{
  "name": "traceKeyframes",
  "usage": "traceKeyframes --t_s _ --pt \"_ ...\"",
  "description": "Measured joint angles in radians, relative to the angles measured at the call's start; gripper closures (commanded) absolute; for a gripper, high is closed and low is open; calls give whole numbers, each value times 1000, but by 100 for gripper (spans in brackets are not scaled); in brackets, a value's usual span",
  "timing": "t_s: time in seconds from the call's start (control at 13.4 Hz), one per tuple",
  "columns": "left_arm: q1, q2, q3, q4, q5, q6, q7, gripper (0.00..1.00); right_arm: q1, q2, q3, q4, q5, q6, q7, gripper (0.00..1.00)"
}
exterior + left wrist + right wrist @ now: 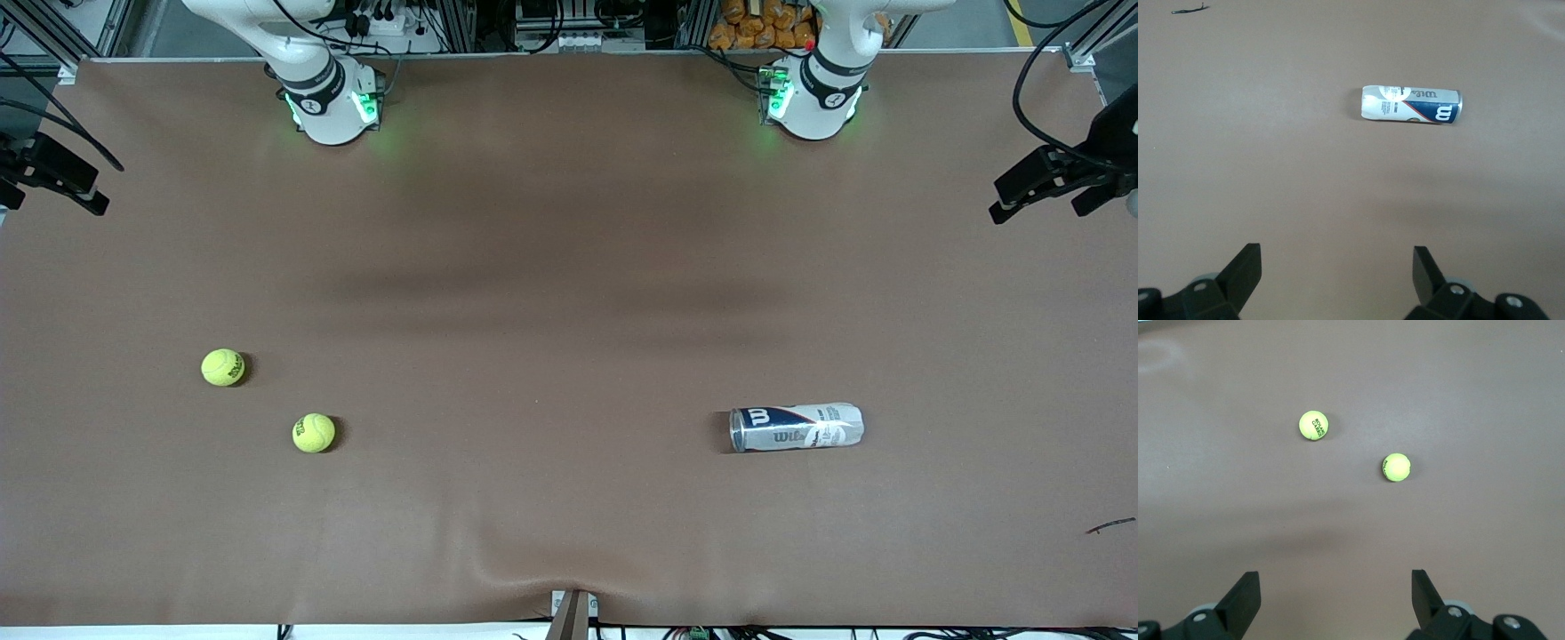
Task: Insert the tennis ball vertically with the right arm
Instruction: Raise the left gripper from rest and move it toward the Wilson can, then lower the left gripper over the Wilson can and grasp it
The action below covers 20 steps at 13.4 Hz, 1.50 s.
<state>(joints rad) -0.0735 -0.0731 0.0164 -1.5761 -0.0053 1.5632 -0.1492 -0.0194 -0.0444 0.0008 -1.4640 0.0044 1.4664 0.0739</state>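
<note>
Two yellow-green tennis balls lie on the brown table toward the right arm's end: one [222,367] [1396,467], and one nearer the front camera [314,433] [1313,425]. A white and blue Wilson ball can [797,428] [1411,105] lies on its side toward the left arm's end, its silver-rimmed end pointing toward the balls. My right gripper [1335,580] is open and empty, high over bare table, apart from the balls. My left gripper [1336,257] is open and empty, high over bare table, apart from the can. Both grippers show in the front view, and so do the arm bases [329,98] [813,93].
My black grippers reach in at both ends of the table [53,173] [1058,182]. A small dark scrap [1111,526] [1188,10] lies near the corner at the left arm's end. The mat [533,551] ripples at the near edge.
</note>
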Motion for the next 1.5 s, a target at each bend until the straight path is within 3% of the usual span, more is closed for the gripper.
traceKeyframes --t_s 1.5 --pt "-62 143 -24 2 0 0 0 0 0 0 0 0 0 0 0 0"
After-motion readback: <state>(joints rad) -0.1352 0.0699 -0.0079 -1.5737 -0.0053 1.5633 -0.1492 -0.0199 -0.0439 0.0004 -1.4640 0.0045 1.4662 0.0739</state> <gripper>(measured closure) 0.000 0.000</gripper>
